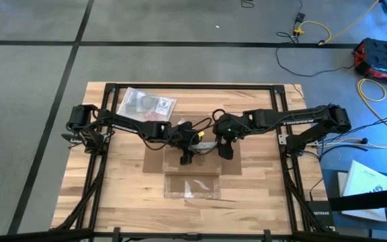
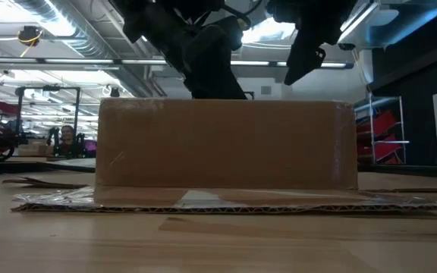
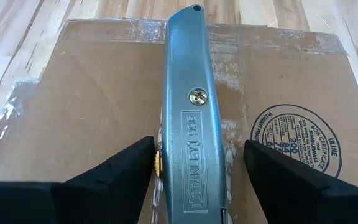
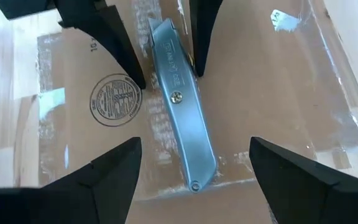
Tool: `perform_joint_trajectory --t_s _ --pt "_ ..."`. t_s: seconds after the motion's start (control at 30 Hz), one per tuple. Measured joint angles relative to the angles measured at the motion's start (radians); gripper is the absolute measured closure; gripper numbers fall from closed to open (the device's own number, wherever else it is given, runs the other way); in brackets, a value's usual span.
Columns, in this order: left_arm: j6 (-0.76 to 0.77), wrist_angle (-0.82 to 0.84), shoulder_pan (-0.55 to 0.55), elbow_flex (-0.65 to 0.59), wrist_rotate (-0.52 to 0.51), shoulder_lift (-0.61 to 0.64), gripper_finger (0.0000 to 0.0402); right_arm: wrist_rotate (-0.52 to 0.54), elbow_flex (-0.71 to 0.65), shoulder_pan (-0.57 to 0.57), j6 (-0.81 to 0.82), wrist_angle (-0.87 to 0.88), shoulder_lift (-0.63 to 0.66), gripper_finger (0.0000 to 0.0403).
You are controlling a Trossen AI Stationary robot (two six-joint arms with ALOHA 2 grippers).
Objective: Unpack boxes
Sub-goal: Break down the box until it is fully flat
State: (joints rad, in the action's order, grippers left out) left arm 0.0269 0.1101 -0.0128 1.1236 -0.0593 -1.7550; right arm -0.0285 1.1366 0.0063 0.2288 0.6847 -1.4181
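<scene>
A utility knife lies between the left tool's open fingers over the taped seam of the box mid-surface, presumably for slitting, while the right tool is held open beside it

- From above I see a grey floor crossed by dark lines, one running across the upper part of the frame and one slanting down the left.
- The light wooden table fills the lower centre of the frame, edged by a black frame.
- At the upper right, yellow cables and black ones trail over the floor beside a red and black case.
- At the lower right lies a white box.
- At table height I see ceiling ducts at the upper left, bright strip lights, and red shelving at the right.
- A person sits far off at the left.
</scene>
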Motion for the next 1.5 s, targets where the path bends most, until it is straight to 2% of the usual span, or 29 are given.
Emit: perform_joint_trajectory --t_s 0.53,1.2,1.27,1.43,1.5 --pt "0.026 -0.002 0.000 -0.001 -0.039 -0.001 0.0164 -0.007 0.000 0.000 0.016 -0.029 0.000 0.0118" --pt "0.030 0.035 -0.007 0.021 -0.082 0.001 0.0166 0.037 0.000 -0.001 -0.001 -0.071 0.000 0.0118" --pt "0.028 0.043 -0.007 0.022 -0.083 0.001 0.0180 0.037 0.000 -0.001 -0.001 -0.070 0.000 0.0118" --pt "0.027 0.050 -0.007 0.023 -0.078 0.001 0.0270 0.038 0.000 -0.001 -0.001 -0.070 0.000 0.0118" --pt "0.027 0.051 -0.007 0.023 -0.076 0.001 0.0277 0.038 0.000 -0.001 -0.001 -0.071 0.000 0.0118"
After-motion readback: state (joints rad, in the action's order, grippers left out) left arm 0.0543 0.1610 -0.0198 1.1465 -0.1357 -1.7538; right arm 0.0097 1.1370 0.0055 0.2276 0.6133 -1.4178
